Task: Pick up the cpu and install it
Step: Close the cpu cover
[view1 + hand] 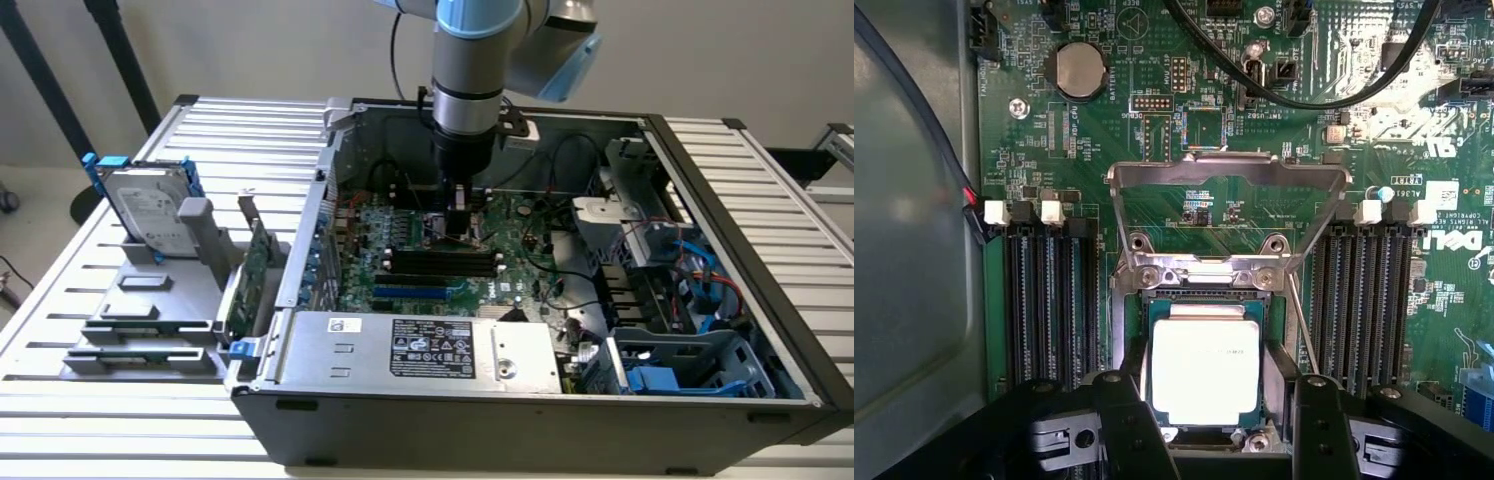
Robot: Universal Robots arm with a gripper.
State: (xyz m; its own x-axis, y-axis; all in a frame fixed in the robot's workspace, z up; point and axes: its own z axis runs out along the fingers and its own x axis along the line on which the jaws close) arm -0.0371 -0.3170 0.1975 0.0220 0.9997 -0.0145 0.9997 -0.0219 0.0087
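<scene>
Cpu (1206, 372) sits in socket (1199, 300) between end effector (1212, 415) fingers.

My hand (1209, 440) sits low inside the open computer case (721, 190), its fingers (1129, 425) spread either side of the cpu (1206, 372) in the socket. The raised metal load frame (1229, 175) stands just beyond it. Memory slots (1049, 300) flank both sides closely. Black cables (1304, 95) cross farther off. Above the socket I see open room.
</scene>
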